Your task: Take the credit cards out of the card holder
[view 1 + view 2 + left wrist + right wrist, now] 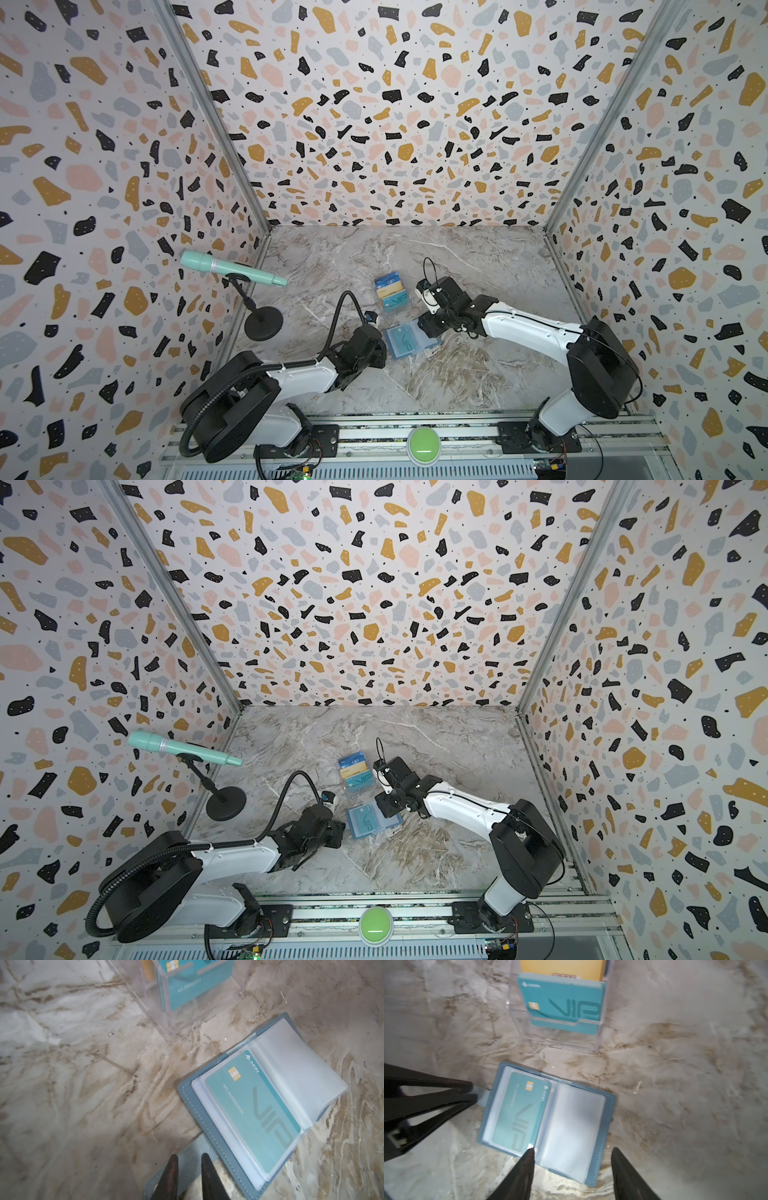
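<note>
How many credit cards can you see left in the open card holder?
1: a teal VIP card sleeved in the card holder, on its snap-tab side. The facing sleeve looks empty. More cards may be hidden in sleeves underneath.

The table is seen from high above in both top views; the open card holder is framed closely by both wrist views, low and to the right in the left one, low near the centre in the right one.

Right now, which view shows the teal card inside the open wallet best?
The left wrist view: the teal card lies large and sharp there, its chip and VIP lettering readable through the sleeve. The right wrist view shows it whole but softer. In both top views it is tiny.
</note>
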Action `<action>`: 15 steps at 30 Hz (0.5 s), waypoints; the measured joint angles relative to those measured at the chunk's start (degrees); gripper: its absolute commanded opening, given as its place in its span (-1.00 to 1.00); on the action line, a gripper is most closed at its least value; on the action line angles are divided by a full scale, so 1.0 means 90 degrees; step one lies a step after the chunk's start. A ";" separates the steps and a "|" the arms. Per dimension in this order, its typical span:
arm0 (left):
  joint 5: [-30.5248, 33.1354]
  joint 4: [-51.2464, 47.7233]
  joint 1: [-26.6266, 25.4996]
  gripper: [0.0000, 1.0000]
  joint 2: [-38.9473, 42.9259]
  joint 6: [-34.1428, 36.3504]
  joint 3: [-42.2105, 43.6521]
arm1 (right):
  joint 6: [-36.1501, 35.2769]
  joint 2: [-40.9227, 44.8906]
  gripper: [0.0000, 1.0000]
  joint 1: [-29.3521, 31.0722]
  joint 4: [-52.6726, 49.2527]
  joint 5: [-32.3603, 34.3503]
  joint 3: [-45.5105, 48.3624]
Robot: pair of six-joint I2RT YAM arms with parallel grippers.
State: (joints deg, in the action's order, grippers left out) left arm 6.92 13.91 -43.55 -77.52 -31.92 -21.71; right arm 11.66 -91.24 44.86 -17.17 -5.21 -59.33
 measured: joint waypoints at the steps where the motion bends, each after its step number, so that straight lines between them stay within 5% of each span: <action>1: 0.0000 -0.0022 0.0002 -0.53 0.0002 0.0012 -0.0010 | 0.0000 -0.0095 0.18 0.0000 0.0066 -0.0284 -0.0017; 15: 0.0102 -0.0114 0.0005 -0.52 0.0219 0.0192 -0.0109 | 0.0036 -0.1207 0.14 -0.0172 0.0478 -0.2025 -0.0226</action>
State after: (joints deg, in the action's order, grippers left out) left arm 7.84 12.88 -43.51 -75.55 -30.20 -22.70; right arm 11.99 -102.10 43.31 -12.86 -23.44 -61.36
